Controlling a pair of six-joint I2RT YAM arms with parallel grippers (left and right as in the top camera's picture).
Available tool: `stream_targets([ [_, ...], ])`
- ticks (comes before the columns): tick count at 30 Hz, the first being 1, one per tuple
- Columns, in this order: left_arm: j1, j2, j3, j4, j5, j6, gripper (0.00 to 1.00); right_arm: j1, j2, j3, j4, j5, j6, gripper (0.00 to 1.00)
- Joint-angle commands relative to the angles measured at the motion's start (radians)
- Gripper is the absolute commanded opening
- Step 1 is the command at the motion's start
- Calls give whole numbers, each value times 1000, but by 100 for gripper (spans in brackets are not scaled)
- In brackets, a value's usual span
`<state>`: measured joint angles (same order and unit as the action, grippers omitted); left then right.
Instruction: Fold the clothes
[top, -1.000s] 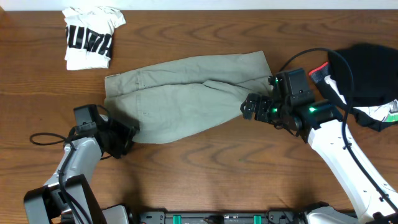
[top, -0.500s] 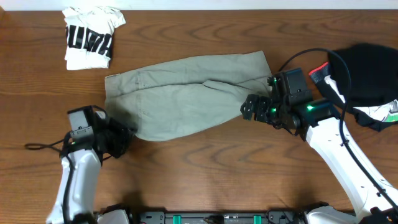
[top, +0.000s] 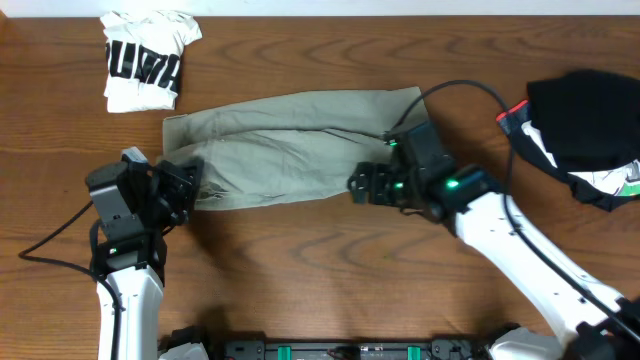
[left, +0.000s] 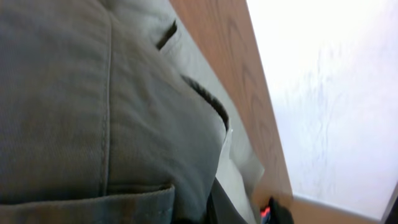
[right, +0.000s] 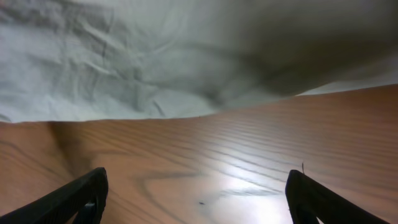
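Overhead, left tool clamps the shorts by a corner, fingertips hidden in cloth; right tool gapes empty over worktop.

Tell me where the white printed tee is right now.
In the overhead view, the white printed tee lies bunched at the far-left corner of the table, apart from the khaki shorts and just beyond their left end.

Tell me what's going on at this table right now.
Two robot arms are working on a pair of khaki shorts spread on the wooden table. The left end effector is shut on the shorts' near-left corner. The right end effector is open at the near-right edge, over bare wood just short of the fabric. A folded white tee lies at the far left.
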<state>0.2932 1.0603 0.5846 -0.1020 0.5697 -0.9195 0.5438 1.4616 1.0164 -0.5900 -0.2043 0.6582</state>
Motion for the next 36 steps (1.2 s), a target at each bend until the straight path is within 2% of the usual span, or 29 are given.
stream_targets([
  [1, 2, 4, 19, 27, -71, -21, 6, 48, 44, 2, 30, 32, 164, 89],
  [6, 2, 4, 19, 78, -85, -21, 6, 115, 122, 2, 152, 32, 356, 89],
  [16, 2, 4, 19, 85, -85, -21, 6, 209, 286, 2, 351, 51, 615, 86],
  [30, 2, 4, 19, 81, -80, -21, 6, 221, 291, 2, 354, 359, 658, 91],
  [36, 2, 4, 19, 81, -67, -21, 6, 206, 291, 2, 386, 408, 657, 91],
])
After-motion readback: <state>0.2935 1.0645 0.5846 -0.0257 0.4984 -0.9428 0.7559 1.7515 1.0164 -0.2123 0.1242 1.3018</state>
